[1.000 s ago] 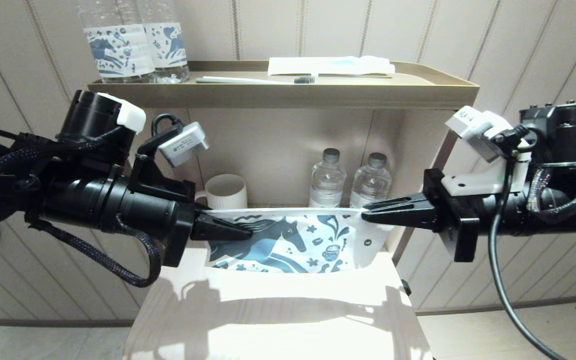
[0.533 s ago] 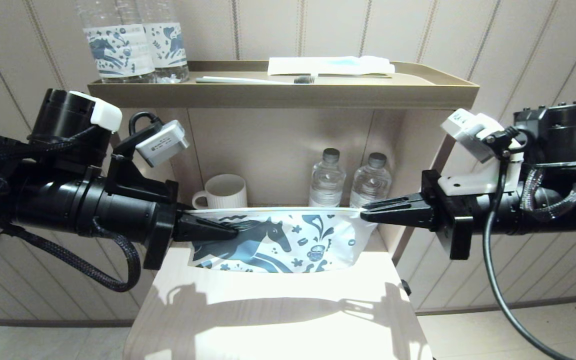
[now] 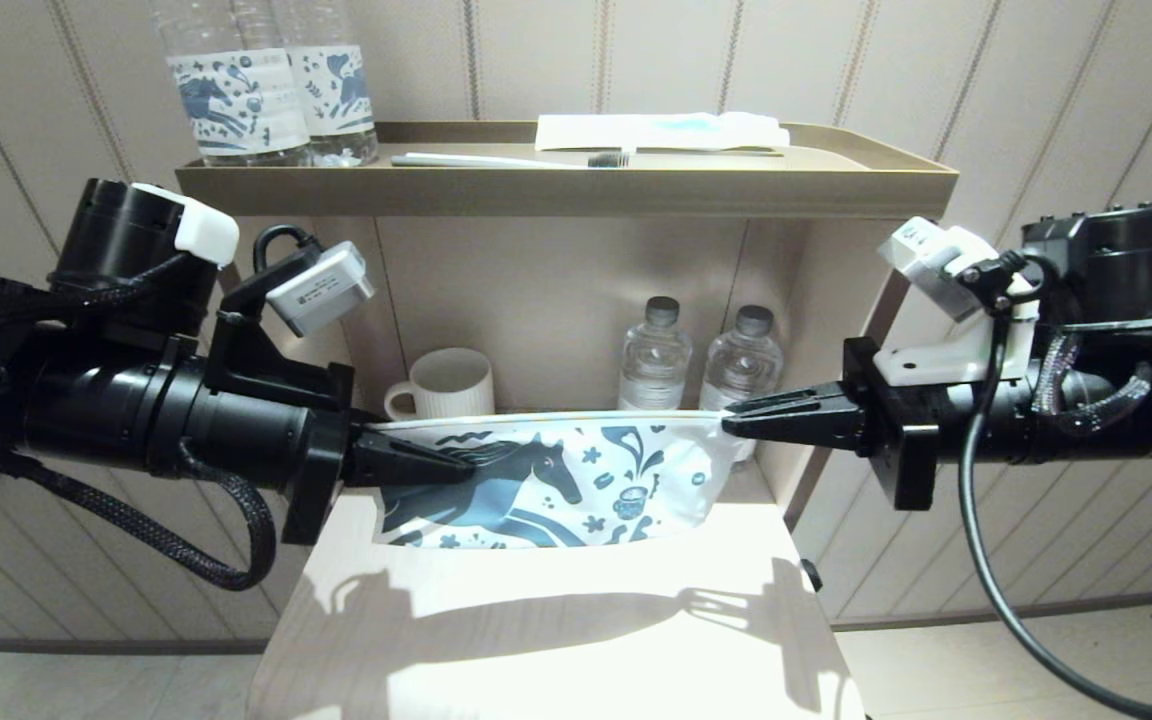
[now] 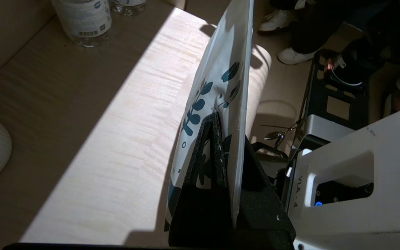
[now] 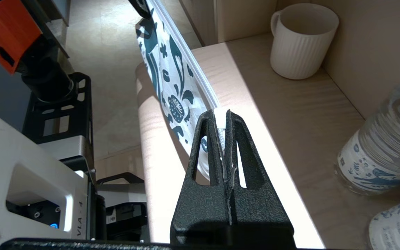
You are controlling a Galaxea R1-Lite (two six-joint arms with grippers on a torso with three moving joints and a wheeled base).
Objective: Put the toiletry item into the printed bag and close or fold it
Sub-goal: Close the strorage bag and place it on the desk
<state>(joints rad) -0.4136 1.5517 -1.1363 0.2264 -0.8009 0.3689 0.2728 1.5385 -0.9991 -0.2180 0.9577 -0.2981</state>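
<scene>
the printed bag (image 3: 556,480) hangs stretched just above the table (image 3: 556,640), left gripper (image 3: 471,458) and right gripper (image 3: 736,428) each clamped on one end, so closing looks under way, comb unseen, perhaps inside; counted: one bag, one mug (image 3: 451,382), four bottles.

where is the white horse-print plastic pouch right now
In the head view the white horse-print plastic pouch hangs stretched between the left gripper and right gripper, above the pale wooden table.
</scene>
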